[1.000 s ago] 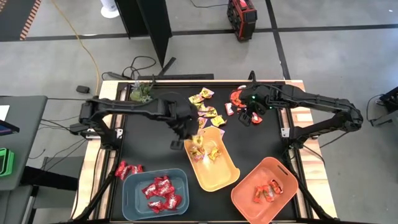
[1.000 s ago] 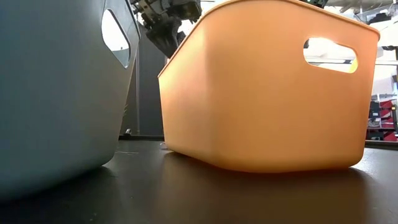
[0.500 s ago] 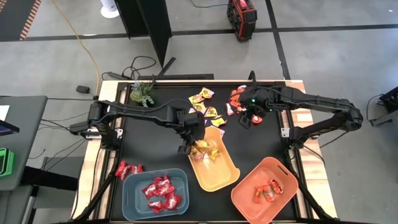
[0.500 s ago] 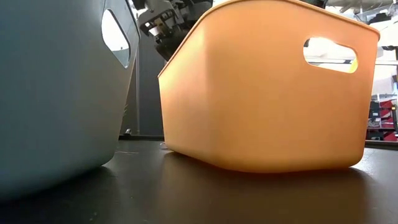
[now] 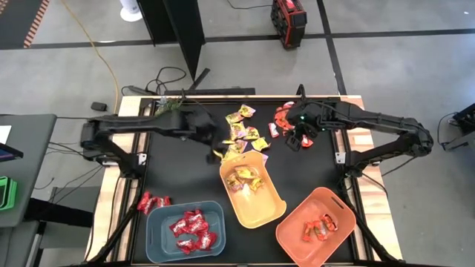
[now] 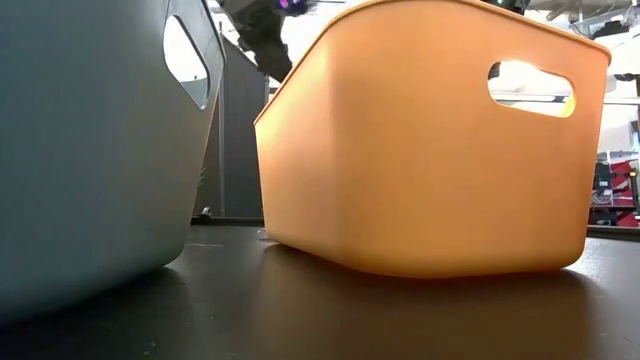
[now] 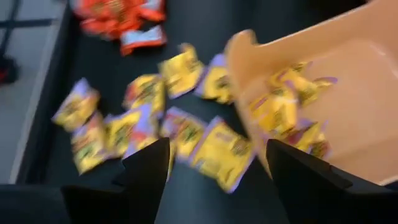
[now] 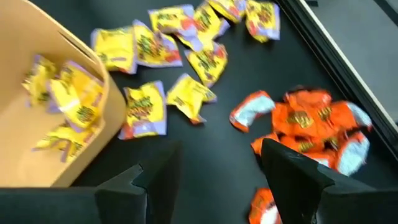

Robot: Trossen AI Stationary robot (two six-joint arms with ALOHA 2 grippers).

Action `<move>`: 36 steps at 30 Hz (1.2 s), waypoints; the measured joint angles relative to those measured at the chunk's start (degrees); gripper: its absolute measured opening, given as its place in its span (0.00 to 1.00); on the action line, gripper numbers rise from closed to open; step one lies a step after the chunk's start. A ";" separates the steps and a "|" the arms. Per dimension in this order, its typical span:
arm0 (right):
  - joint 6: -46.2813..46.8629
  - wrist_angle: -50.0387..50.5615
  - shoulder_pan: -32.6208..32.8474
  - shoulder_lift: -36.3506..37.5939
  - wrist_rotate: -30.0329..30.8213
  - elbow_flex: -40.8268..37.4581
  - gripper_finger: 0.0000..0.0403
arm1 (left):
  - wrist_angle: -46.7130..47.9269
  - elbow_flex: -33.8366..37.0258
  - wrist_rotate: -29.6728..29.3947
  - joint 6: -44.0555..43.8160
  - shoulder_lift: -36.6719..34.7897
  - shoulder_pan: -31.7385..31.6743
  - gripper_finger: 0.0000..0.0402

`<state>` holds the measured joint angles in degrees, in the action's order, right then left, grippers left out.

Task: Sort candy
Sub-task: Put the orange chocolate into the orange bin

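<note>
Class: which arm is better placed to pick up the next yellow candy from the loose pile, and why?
The left. Its open pincer hangs right over the yellow candies beside the yellow bin. The right pincer, also open, sits nearer the orange-red candies.

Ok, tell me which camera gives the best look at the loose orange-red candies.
The right wrist view: the orange-red candies lie large and unobstructed past the open right gripper. The high view shows them small, the left wrist view blurred at the edge, the low view not at all.
</note>
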<state>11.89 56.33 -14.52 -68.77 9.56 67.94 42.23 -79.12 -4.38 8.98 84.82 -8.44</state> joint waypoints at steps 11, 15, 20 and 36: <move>2.57 8.33 -5.32 -0.22 2.39 0.00 0.59 | -5.41 15.93 -0.02 -12.48 -12.92 -9.02 0.63; 4.73 11.49 -10.61 -1.92 2.38 -2.04 0.59 | -10.21 19.76 -0.08 -15.21 -15.00 -8.05 0.63; 5.12 14.48 -15.07 -5.07 1.02 -6.97 0.59 | -18.96 27.55 0.09 -14.67 -19.09 -6.57 0.63; 1.29 9.60 -16.79 -18.15 -2.46 -12.00 0.65 | -23.61 41.24 -1.24 -10.97 -38.27 -6.88 0.63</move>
<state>13.18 65.93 -31.31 -86.92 7.10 55.94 18.62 -37.88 -5.63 -1.99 46.55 -15.31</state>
